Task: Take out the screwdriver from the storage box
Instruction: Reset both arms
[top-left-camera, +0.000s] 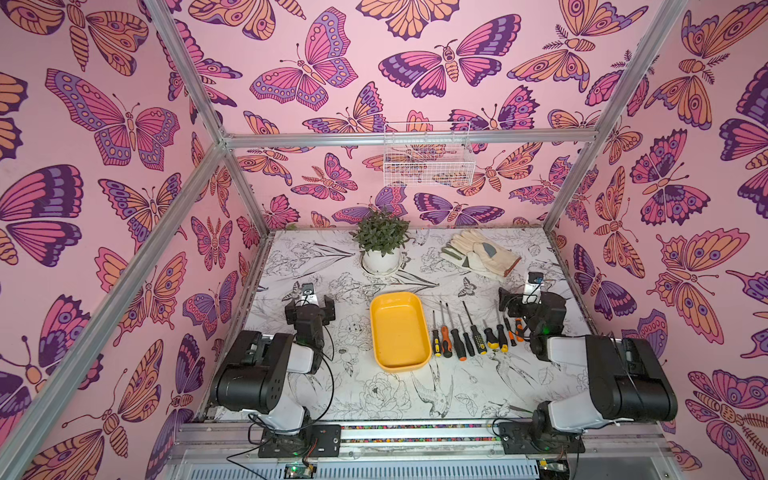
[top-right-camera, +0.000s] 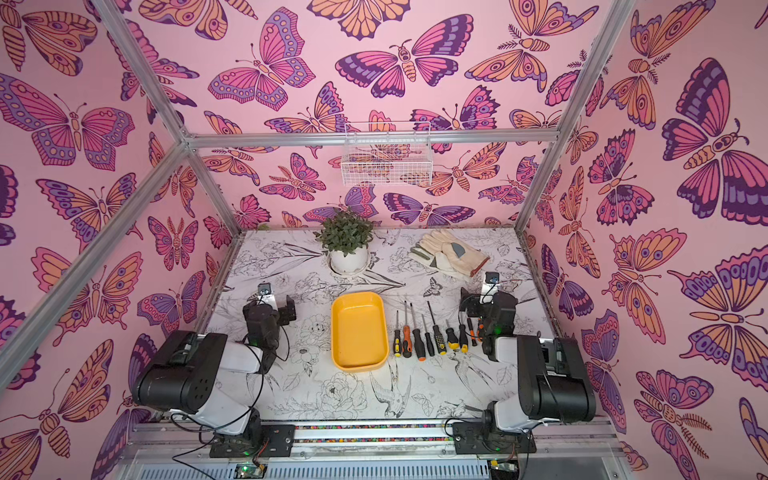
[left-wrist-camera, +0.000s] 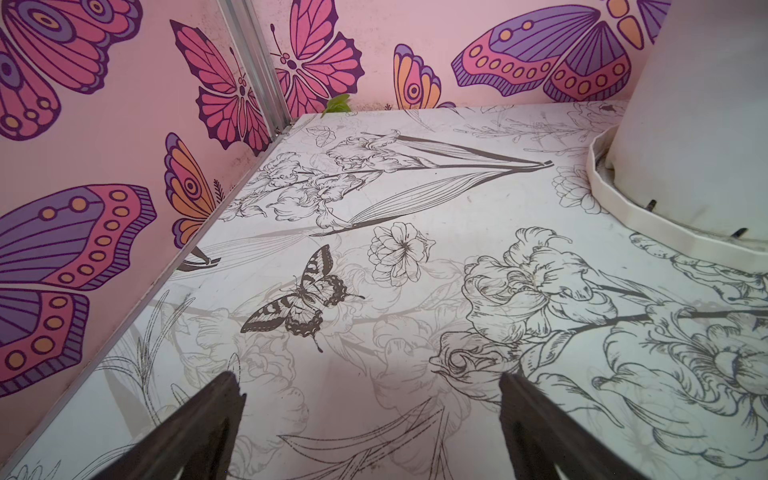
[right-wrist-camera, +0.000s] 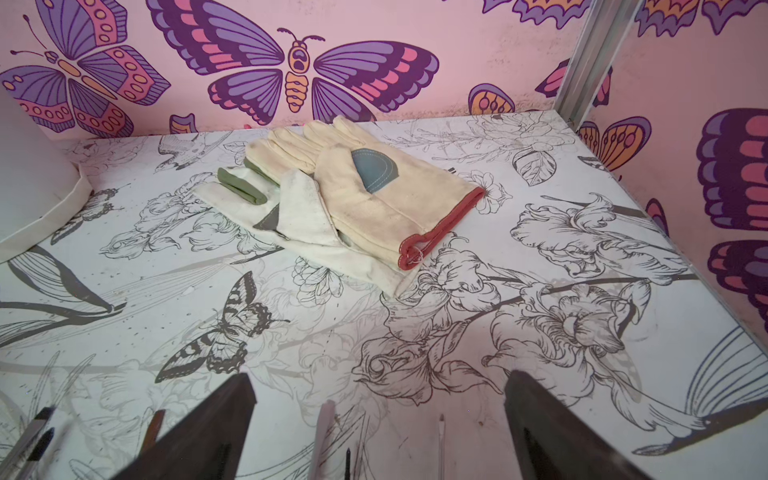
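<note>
The yellow storage box (top-left-camera: 399, 332) (top-right-camera: 358, 332) stands mid-table in both top views, and its inside shows only bare yellow. Several screwdrivers (top-left-camera: 457, 345) (top-right-camera: 417, 345) lie side by side on the table just right of it, handles toward the near edge. My left gripper (top-left-camera: 309, 305) (left-wrist-camera: 370, 378) is open left of the box over bare table. Over the right end of the row, my right gripper (top-left-camera: 532, 297) (right-wrist-camera: 382, 376) is open. Thin screwdriver tips (right-wrist-camera: 441, 419) show between its fingers, untouched.
A potted plant in a white pot (top-left-camera: 380, 245) (left-wrist-camera: 685, 124) stands at the back behind the box. A pair of cream work gloves (top-left-camera: 482, 253) (right-wrist-camera: 353, 195) lies at the back right. A white wire basket (top-left-camera: 428, 162) hangs on the rear wall. Pink walls close three sides.
</note>
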